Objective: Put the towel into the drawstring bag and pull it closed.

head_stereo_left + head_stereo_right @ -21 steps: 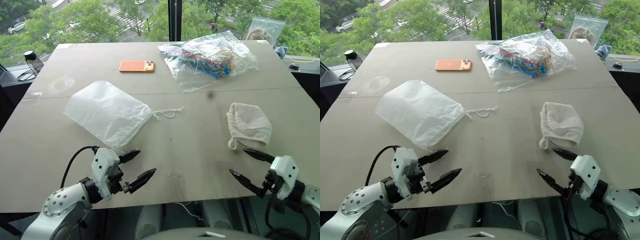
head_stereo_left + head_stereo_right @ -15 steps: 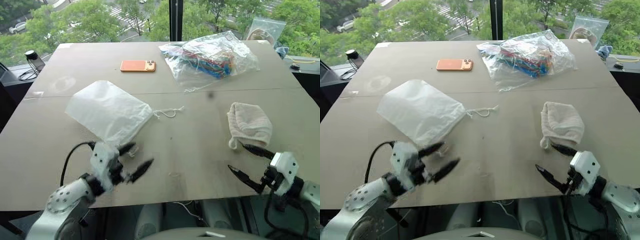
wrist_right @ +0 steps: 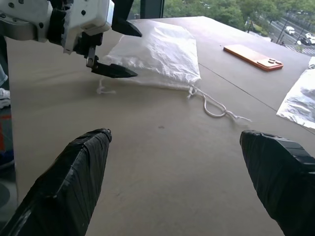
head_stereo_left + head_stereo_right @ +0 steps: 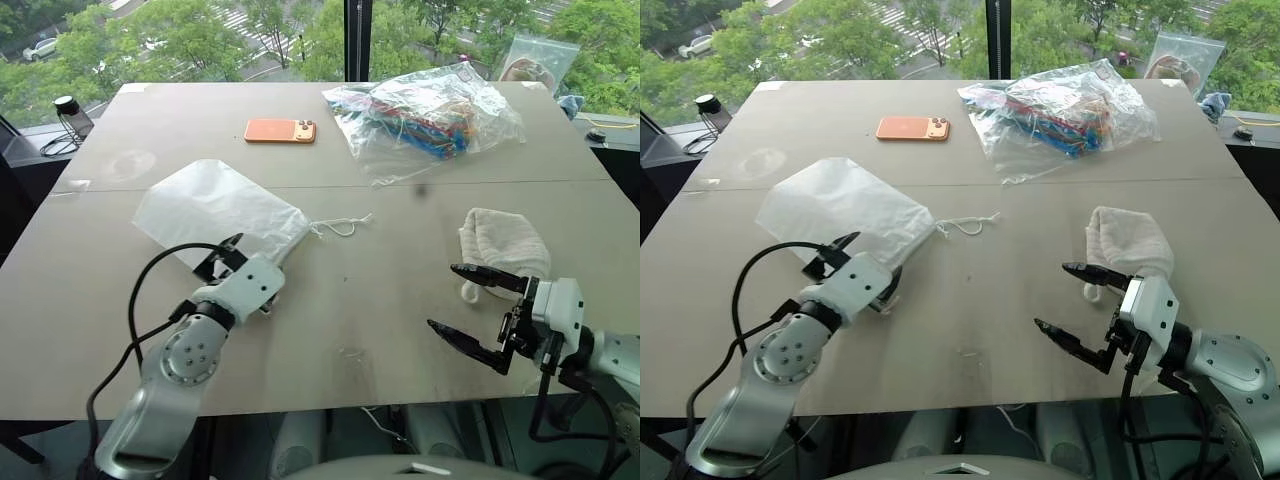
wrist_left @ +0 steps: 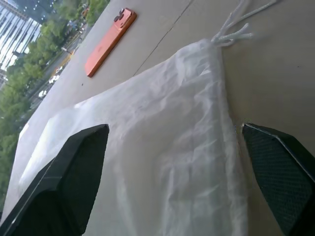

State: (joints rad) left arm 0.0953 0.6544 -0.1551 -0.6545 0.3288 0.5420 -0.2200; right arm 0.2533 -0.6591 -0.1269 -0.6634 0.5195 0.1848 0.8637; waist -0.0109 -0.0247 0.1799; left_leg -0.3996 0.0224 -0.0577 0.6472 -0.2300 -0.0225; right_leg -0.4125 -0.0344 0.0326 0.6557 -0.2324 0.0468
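Note:
The drawstring bag point(image 4: 215, 205) lies flat on the left half of the table, its gathered mouth and thin white cord point(image 4: 340, 225) pointing right. My left gripper point(image 4: 250, 262) is open at the bag's near edge, and in the left wrist view the bag point(image 5: 172, 142) lies between its fingers. The other wrist view shows one left finger point(image 3: 114, 71) low beside the bag and one above it. On the right lies the cream towel point(image 4: 503, 243), folded. My right gripper point(image 4: 444, 296) is open just in front and left of the towel, holding nothing.
An orange phone point(image 4: 280, 130) lies at the back centre. A clear plastic bag of colourful items point(image 4: 425, 110) sits at the back right, with a small zip bag point(image 4: 540, 60) behind it. A small dark object point(image 4: 67, 110) stands off the table's far left corner.
My left gripper has moved forward from the table's front edge to the bag's near edge. My right gripper has moved forward and left, up beside the towel.

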